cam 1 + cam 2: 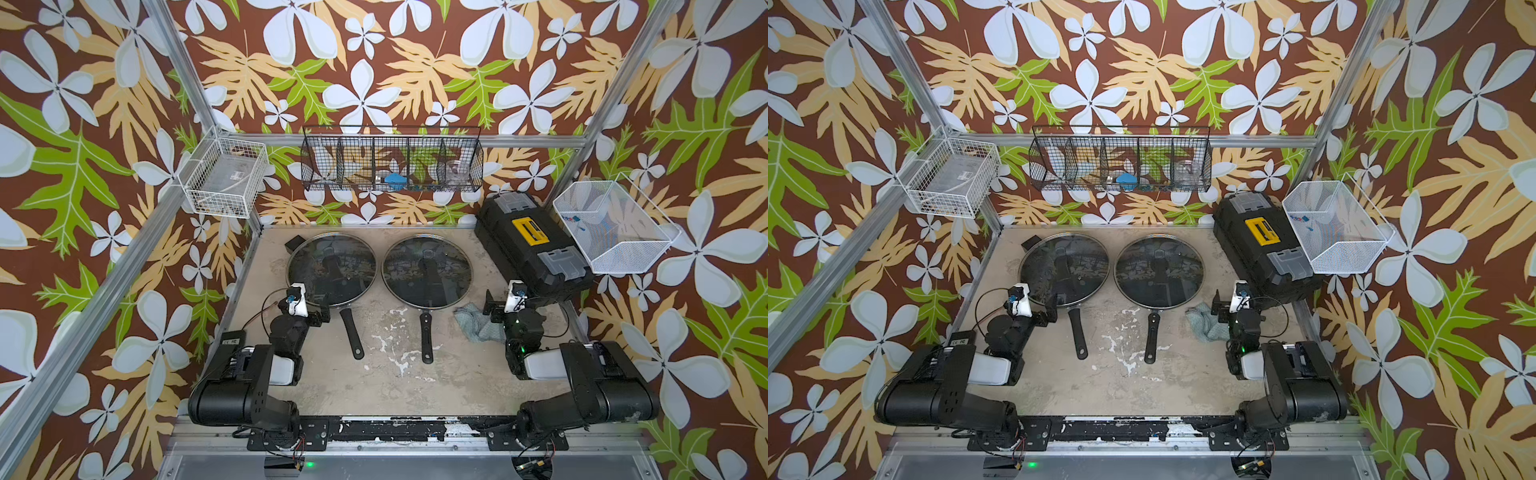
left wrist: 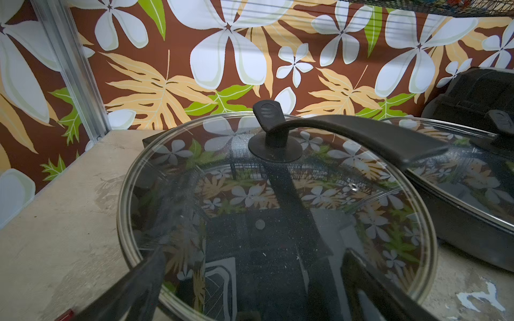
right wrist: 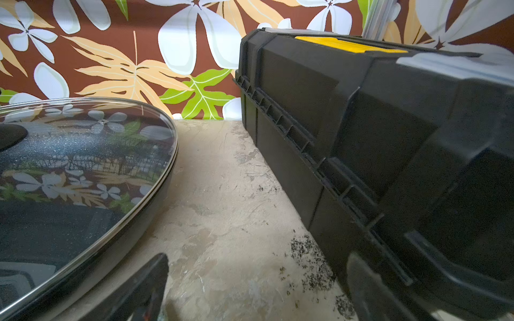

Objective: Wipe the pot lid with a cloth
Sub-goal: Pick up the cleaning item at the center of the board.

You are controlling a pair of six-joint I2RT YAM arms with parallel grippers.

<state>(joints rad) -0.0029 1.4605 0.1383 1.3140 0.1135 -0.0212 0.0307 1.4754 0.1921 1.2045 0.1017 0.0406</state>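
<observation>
Both released, empty: left gripper, right gripper. Crumpled cloth on counter, just beside right gripper, near rim of right glass lid. Right gripper low btw that lid & black toolbox. Left gripper at near rim of left glass lid.

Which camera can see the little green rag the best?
The top views. In both top views the small crumpled pale teal-green cloth lies in plain sight on the worn beige tabletop. The left wrist view misses it. The right wrist view shows at most a blurry sliver, too little to tell.
</observation>
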